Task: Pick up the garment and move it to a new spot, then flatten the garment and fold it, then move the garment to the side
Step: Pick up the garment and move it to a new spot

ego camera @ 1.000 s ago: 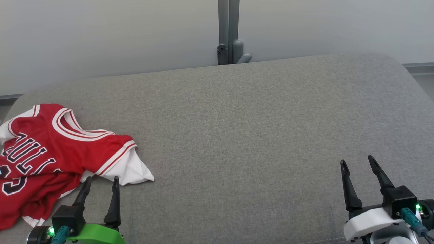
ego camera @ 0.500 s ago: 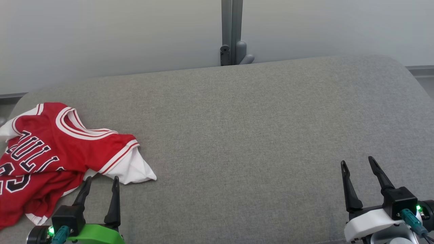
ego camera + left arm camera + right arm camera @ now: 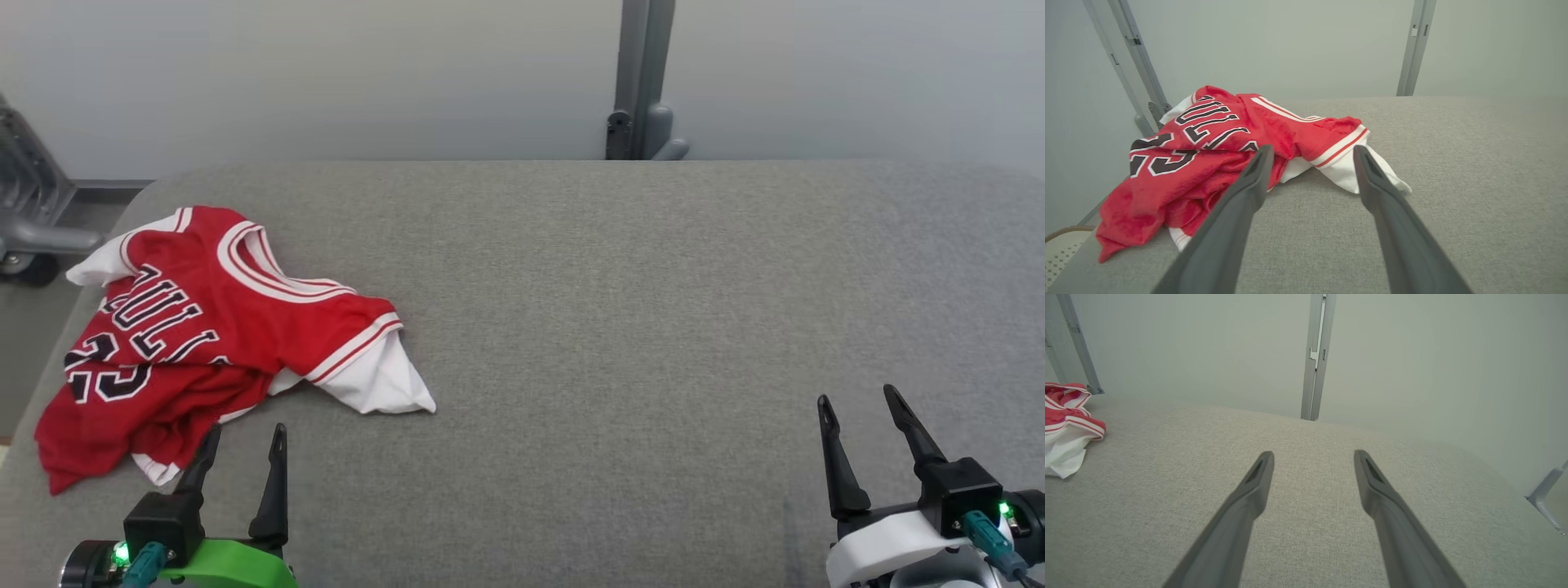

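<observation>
Jaws spread on both: left gripper point(image 3: 246, 437) empty, tips just short of the crumpled red basketball jersey point(image 3: 204, 327); right gripper point(image 3: 856, 404) empty, well apart from it. Jersey lies bunched at the left end of the grey upholstered surface point(image 3: 637, 310). Judgement: nothing done yet; pickup, relocation, flattening, folding and side placement all remain.

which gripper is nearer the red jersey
The left gripper, on the green mount: its fingertips are beside the jersey; the right gripper sits far off.
</observation>
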{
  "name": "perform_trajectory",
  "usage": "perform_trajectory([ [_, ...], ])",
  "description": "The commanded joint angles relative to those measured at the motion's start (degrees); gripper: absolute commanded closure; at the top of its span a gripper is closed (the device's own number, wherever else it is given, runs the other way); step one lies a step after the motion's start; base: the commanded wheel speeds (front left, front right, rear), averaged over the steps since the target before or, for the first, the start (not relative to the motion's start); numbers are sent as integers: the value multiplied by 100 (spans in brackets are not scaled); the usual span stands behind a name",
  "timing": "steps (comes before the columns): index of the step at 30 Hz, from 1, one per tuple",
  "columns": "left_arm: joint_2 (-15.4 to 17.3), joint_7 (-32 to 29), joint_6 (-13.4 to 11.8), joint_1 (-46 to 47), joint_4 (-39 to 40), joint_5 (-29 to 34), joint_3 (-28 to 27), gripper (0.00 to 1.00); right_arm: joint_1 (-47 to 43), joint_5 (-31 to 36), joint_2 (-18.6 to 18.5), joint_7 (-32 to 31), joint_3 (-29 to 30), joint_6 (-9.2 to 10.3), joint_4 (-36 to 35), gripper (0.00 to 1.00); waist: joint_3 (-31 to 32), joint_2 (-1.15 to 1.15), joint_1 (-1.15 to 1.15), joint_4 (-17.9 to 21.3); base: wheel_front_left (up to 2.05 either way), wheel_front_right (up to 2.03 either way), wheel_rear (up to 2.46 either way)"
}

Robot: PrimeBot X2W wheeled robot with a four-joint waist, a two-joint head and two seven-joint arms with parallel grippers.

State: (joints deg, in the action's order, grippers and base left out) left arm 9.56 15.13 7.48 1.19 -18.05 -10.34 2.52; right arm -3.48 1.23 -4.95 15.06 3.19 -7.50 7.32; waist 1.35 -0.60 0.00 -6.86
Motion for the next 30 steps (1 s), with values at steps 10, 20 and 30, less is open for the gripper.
perform_trajectory([
  [10,150,2,2,-186,20,18,-138,0,48,-25,57,18,-206,2,47,0,92,60,0,-1630,0,0,0],
  [20,184,2,2,-226,105,-57,-248,0,148,-29,118,18,-403,2,91,0,35,60,0,-1932,0,0,0],
  [30,-154,1,2,592,-129,-562,-158,0,429,35,-158,18,-516,2,-10,0,-701,60,0,-1602,0,0,0],
])
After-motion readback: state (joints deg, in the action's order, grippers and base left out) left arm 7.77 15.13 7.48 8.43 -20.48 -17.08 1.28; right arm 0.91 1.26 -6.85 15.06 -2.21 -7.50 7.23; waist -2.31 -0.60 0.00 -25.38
